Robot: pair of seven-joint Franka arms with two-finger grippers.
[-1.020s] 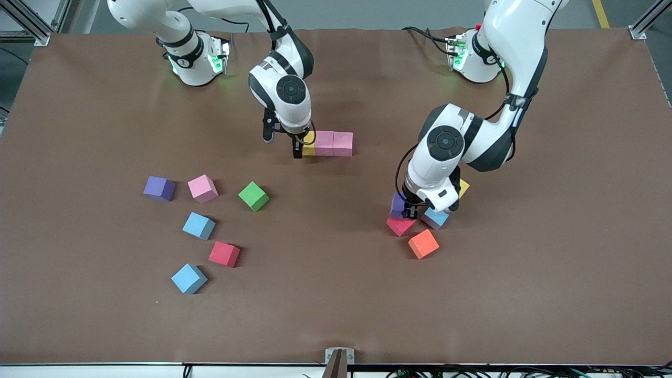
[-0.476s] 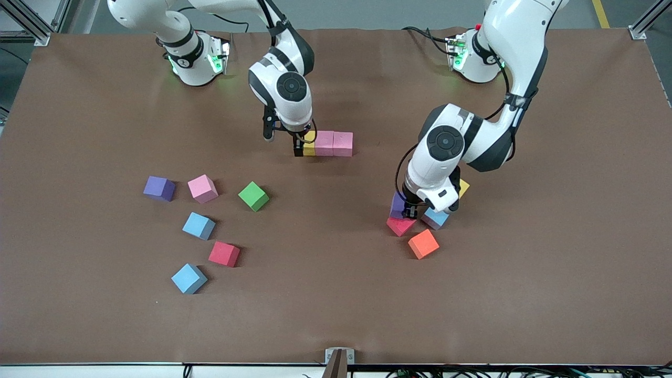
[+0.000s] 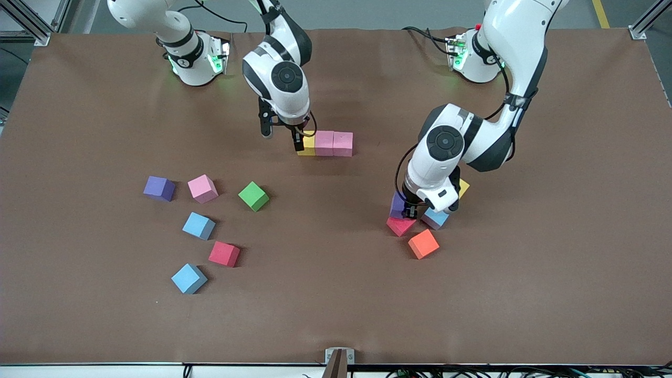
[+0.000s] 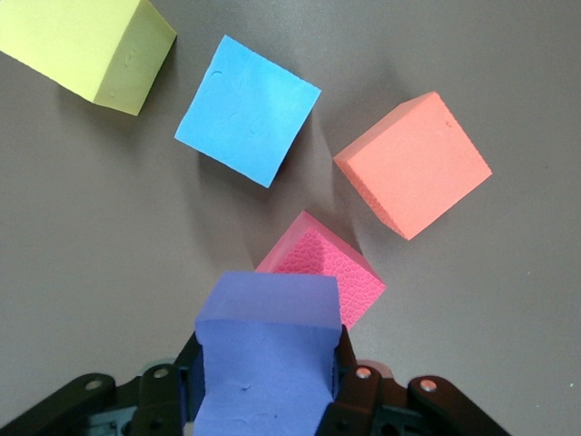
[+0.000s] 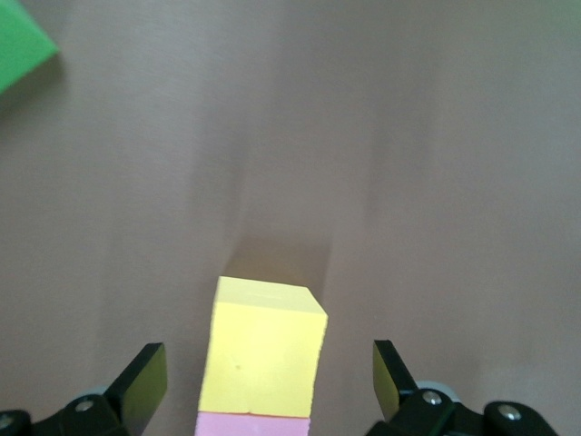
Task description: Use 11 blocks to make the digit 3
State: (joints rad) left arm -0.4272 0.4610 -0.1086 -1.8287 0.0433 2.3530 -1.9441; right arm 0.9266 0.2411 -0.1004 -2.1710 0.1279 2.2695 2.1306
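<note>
Row on table (image 3: 551, 294): yellow block (image 3: 307, 147), two pink blocks (image 3: 333, 143), touching. Loose blocks (image 3: 199, 226) toward right arm's end.

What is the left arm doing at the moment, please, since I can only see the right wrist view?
Observer: The left pincer is shut on a purple block.
Operator: What lies around that block?
Observer: A red block is right beside it, with a light blue block, an orange block and a loose yellow block close by.
Operator: How long is the row under my pincer?
Observer: Three blocks. The right pincer hangs open over the yellow end block, which is followed by a first pink block and a second pink block.
</note>
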